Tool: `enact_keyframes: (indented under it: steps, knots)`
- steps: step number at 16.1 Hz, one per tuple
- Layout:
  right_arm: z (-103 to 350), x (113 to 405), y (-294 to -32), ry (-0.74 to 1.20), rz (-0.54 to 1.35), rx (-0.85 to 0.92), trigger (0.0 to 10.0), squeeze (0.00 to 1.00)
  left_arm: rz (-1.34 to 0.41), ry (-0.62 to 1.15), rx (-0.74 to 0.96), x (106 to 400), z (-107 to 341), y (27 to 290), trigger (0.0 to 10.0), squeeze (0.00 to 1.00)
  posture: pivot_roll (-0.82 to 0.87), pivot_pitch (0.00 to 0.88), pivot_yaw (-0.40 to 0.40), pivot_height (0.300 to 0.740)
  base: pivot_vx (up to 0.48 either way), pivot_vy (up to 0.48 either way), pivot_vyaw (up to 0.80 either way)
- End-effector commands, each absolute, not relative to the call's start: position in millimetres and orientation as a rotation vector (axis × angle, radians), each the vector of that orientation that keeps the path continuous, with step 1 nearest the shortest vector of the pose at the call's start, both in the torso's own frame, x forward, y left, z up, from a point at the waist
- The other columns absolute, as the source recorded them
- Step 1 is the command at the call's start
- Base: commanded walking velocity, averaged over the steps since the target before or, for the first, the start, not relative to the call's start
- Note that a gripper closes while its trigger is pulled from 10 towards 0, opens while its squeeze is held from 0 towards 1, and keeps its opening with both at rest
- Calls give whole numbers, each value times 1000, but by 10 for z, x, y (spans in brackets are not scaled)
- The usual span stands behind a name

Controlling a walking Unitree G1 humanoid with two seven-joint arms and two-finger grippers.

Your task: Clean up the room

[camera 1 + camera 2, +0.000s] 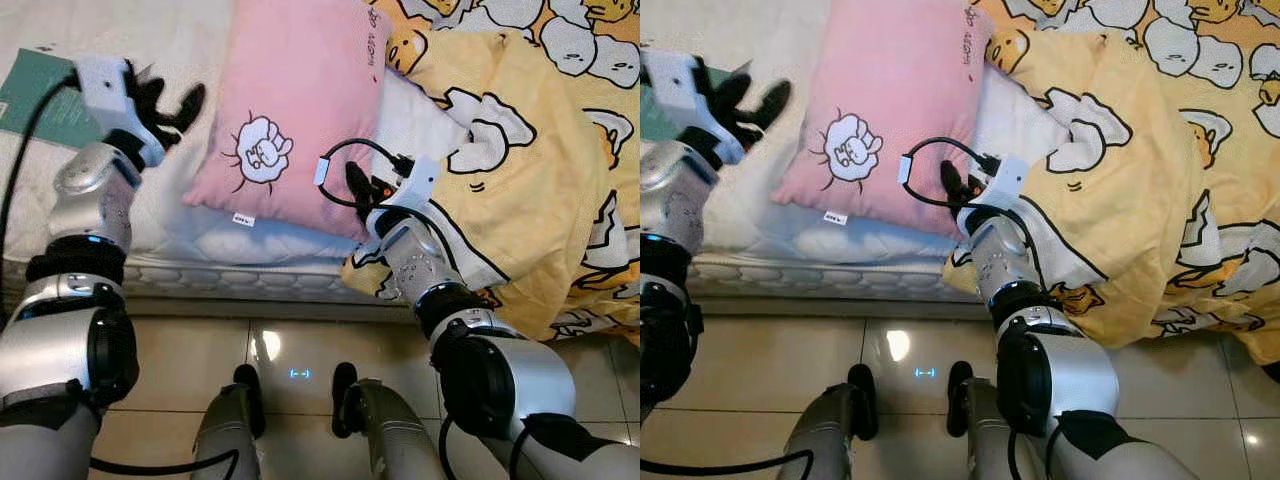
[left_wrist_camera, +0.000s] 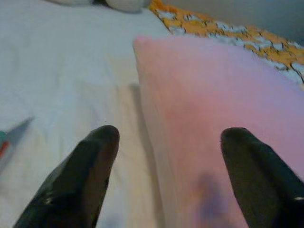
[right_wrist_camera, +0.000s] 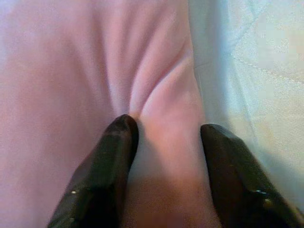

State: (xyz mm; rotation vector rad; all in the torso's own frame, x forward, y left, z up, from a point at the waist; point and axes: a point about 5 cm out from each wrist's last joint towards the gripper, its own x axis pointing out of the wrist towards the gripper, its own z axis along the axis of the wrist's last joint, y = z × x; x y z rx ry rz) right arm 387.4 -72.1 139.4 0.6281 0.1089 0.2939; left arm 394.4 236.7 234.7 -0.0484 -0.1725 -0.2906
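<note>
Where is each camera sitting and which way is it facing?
Left eye view: on the head, looking down at the bed; both arms and legs show.
Right eye view: same head, same scene.
Left wrist view: along the open left end effector at the pink pillow.
Right wrist view: along the right end effector pinching a pillow fold.
Shared: all four views show the pillow.

green book [image 1: 40, 95] cut off by frame edge; pink pillow [image 1: 290, 110] top cropped; left wrist view blurred.

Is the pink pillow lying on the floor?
No, the pink pillow lies on the bed's white mattress, above the tiled floor.
</note>
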Motion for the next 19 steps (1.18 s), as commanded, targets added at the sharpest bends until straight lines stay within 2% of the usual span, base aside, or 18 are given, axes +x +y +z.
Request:
enact_keyframes:
  steps: [1,4,6,9,12,14,16,19]
  knots:
    - [1198,3790,-700,181,296,613,0,0,-337,-75,-79,3934,2156,2285,10000,1000,-36,342,-72,740,0,0,0]
    - [1204,3793,-713,173,293,610,0,0,-364,2,-105,3889,2052,2234,10000,1000,-53,347,-74,740,0,0,0]
    - [1198,3791,-731,168,295,598,0,0,-384,-37,-120,3853,2180,2277,10000,1000,-55,349,-73,740,0,0,0]
    - [1180,3785,-747,172,293,595,0,0,-429,-51,-91,3813,2229,2203,10000,1000,-54,350,-77,740,0,0,0]
    - [1170,3779,-741,177,297,589,0,0,-421,-138,-44,3692,2532,2319,10000,1000,-47,352,-82,740,0,0,0]
    - [1165,3776,-740,179,299,587,0,0,-516,-3,-24,3591,2396,2212,10000,1000,-41,353,-84,740,0,0,0]
    - [1163,3774,-731,182,303,586,0,0,-485,105,-20,3557,2144,2189,10000,1000,-34,355,-87,740,0,0,0]
    - [1176,3774,-699,179,316,579,0,0,-452,142,-40,3560,1943,2132,10000,1000,-38,356,-93,740,0,0,0]
